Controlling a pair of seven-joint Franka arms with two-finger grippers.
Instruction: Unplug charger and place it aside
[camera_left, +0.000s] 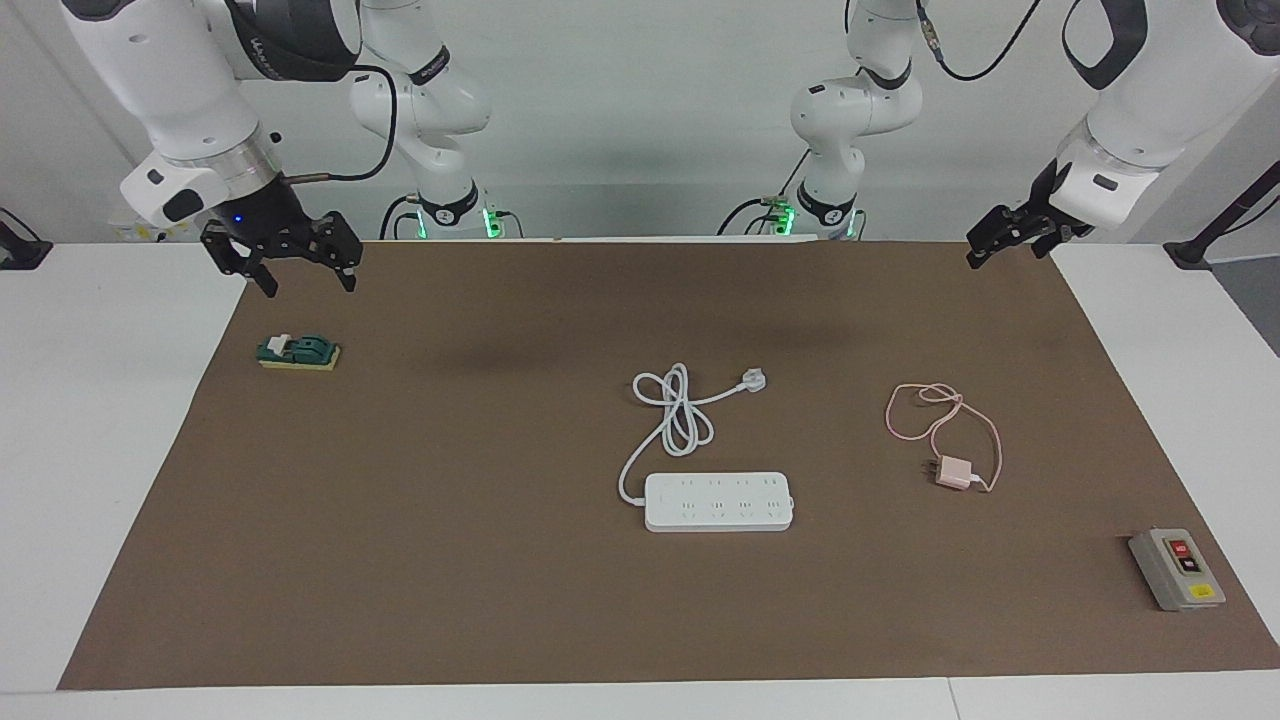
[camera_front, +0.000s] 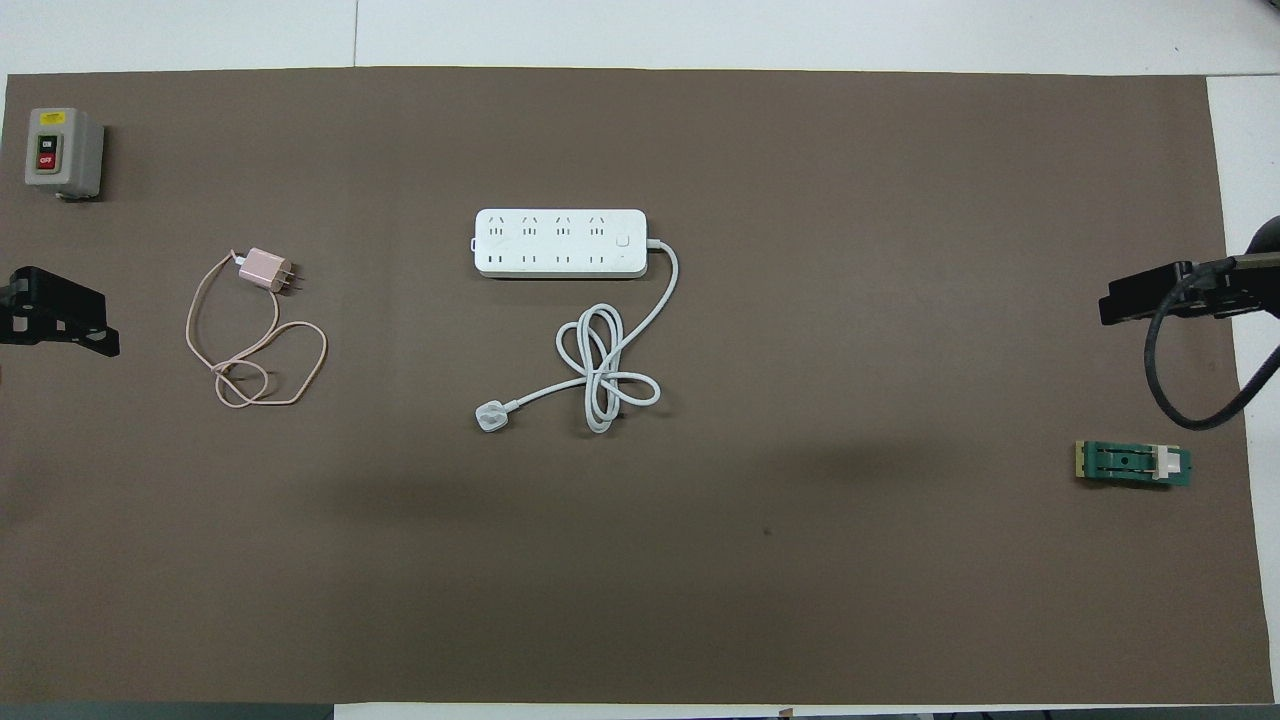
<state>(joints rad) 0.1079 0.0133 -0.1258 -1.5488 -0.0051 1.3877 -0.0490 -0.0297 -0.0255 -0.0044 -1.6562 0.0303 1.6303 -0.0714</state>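
The pale-pink charger (camera_left: 954, 472) lies on the brown mat, apart from the white power strip (camera_left: 718, 501), toward the left arm's end of the table. Its prongs are bare and point toward the strip. Its thin pink cable (camera_left: 940, 410) loops nearer to the robots. In the overhead view the charger (camera_front: 263, 269) and strip (camera_front: 560, 242) lie well apart. My left gripper (camera_left: 1003, 246) hangs over the mat's edge, empty; it also shows in the overhead view (camera_front: 62, 318). My right gripper (camera_left: 305, 280) is open and empty over the mat at the right arm's end.
The strip's thick white cord (camera_left: 676, 408) lies coiled nearer to the robots. A grey switch box (camera_left: 1176, 569) sits at the left arm's end, farther from the robots. A small green block (camera_left: 298, 352) sits at the right arm's end.
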